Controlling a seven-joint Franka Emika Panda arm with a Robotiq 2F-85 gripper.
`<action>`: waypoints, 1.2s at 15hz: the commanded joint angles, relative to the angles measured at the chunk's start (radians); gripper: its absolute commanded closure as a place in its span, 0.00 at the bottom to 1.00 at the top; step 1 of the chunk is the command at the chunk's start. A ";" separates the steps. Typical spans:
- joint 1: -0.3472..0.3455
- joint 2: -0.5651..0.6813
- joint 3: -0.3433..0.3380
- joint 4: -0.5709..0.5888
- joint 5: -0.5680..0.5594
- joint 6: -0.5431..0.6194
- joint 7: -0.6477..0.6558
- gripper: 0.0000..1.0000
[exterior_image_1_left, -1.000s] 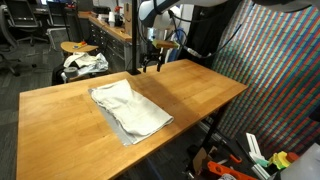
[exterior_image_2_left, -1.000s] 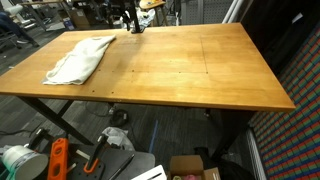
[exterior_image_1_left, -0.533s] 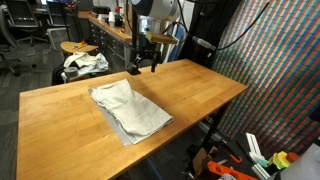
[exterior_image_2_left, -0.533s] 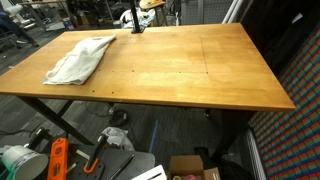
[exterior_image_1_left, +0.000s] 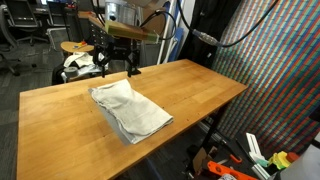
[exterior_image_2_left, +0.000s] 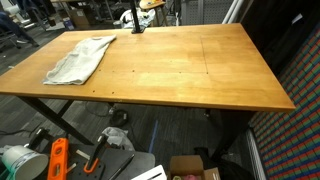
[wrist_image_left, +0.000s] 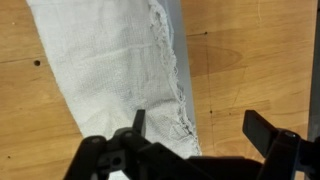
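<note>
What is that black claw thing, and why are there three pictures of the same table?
The claw is the end effector of a robot arm, the part that grabs things. A person steers the arm from somewhere else. Two pictures come from cameras standing in the room, looking at the wooden table from different spots. The last picture comes from a small camera on the arm's wrist, looking straight down, so you see the two black fingers at the bottom edge. On the table lies a crumpled pale cloth, which also shows in the other room picture and close up in the wrist view. Its hem looks a bit frayed. The end effector is open, hanging above one end of the cloth, and it holds nothing.
</note>
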 joint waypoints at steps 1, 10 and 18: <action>0.011 0.000 -0.003 0.002 -0.006 -0.002 0.022 0.00; -0.002 0.153 -0.024 0.183 -0.078 -0.316 -0.071 0.00; -0.012 0.330 -0.067 0.359 -0.109 -0.238 -0.186 0.00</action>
